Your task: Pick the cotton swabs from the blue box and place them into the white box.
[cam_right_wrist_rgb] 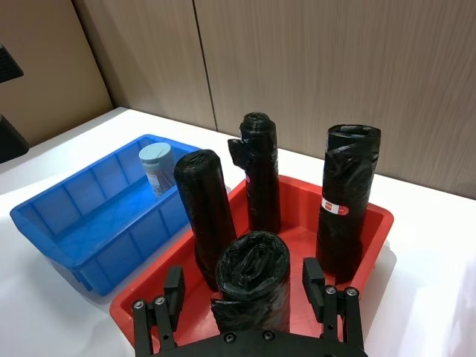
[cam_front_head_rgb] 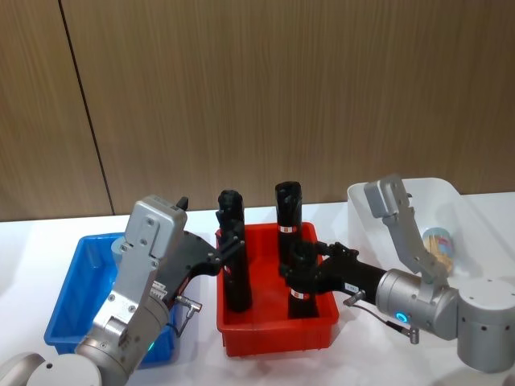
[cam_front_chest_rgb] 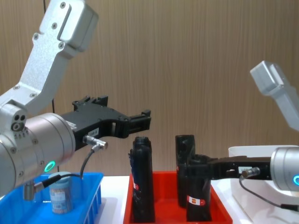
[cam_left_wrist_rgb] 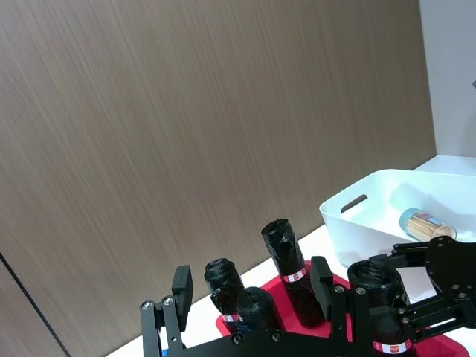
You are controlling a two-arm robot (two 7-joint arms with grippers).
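One jar of cotton swabs (cam_right_wrist_rgb: 158, 167) stands upright in the blue box (cam_right_wrist_rgb: 74, 223), seen also in the chest view (cam_front_chest_rgb: 60, 196). Another cotton swab jar (cam_front_head_rgb: 438, 241) lies inside the white box (cam_front_head_rgb: 434, 193) at the right. My left gripper (cam_front_chest_rgb: 140, 119) is open and hangs above the left side of the red tray, to the right of the blue box (cam_front_head_rgb: 80, 289). My right gripper (cam_right_wrist_rgb: 242, 286) is open and low over the red tray; a black wrapped cylinder (cam_right_wrist_rgb: 253, 282) shows between its fingers with gaps on both sides.
The red tray (cam_front_head_rgb: 278, 334) sits between the two boxes and holds several tall black wrapped cylinders (cam_front_head_rgb: 287, 209). A wood-panelled wall rises close behind the white table. The left arm's body hangs over the blue box.
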